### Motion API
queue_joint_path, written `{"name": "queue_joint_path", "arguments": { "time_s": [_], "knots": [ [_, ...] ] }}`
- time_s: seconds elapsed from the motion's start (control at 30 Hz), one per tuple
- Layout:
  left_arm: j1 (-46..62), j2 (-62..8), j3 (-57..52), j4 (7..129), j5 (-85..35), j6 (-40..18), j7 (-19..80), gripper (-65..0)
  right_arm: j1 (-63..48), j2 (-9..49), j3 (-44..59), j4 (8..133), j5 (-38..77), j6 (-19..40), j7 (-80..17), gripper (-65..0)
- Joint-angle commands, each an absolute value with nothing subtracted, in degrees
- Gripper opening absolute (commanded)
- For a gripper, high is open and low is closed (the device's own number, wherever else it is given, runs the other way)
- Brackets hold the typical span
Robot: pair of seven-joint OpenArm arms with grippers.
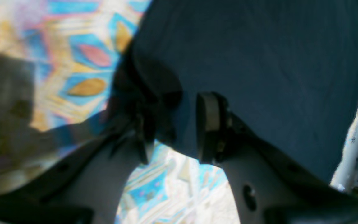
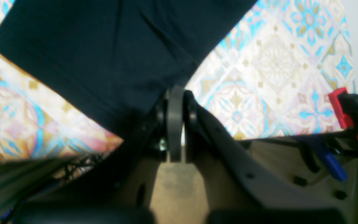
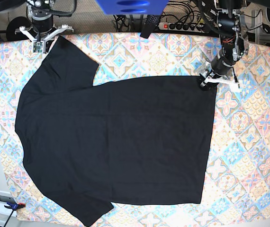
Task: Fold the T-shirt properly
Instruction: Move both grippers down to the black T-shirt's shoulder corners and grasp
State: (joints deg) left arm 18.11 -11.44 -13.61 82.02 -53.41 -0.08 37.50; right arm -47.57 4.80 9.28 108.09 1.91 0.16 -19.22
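The black T-shirt [image 3: 116,142] lies spread flat on the patterned tablecloth, neck to the left and hem to the right. My left gripper [image 3: 207,84] is at the far hem corner. In the left wrist view its fingers [image 1: 208,124] stand apart around the shirt's edge [image 1: 259,62], so the left gripper [image 1: 179,99] is open. My right gripper [image 3: 40,46] is at the far sleeve's tip. In the right wrist view the dark cloth [image 2: 104,62] lies below the right gripper [image 2: 176,90], which is shut on nothing.
The tablecloth [image 3: 248,142] covers the whole table. A red and black clamp [image 2: 342,107] grips the table edge beside my right gripper. Another clamp [image 3: 13,206] sits at the near left corner. A power strip [image 3: 175,26] and cables lie behind the table.
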Motion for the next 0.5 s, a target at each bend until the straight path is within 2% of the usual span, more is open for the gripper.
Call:
{"name": "queue_joint_path", "arguments": {
  "time_s": [0.0,0.13,0.37,0.47],
  "knots": [
    [18.42,-11.65,-13.41,82.42,-53.14,0.13,38.9,-47.2,-47.78,5.23,9.89,109.05,4.0,-0.13,-18.86,-65.0],
    [18.59,-11.74,-12.26,82.42,-53.14,0.04,38.99,-64.9,-45.41,5.49,12.97,108.88,14.37,-0.13,-25.1,-62.1],
    [19.12,-11.91,-12.35,82.42,-53.05,0.04,38.99,-65.0,-40.13,5.49,17.54,108.62,26.86,-0.13,-32.48,-52.2],
    [19.82,-11.91,-12.53,82.42,-52.97,0.04,38.99,-65.0,-40.04,5.49,17.63,108.62,27.47,-0.13,-34.77,-44.5]
  ]
}}
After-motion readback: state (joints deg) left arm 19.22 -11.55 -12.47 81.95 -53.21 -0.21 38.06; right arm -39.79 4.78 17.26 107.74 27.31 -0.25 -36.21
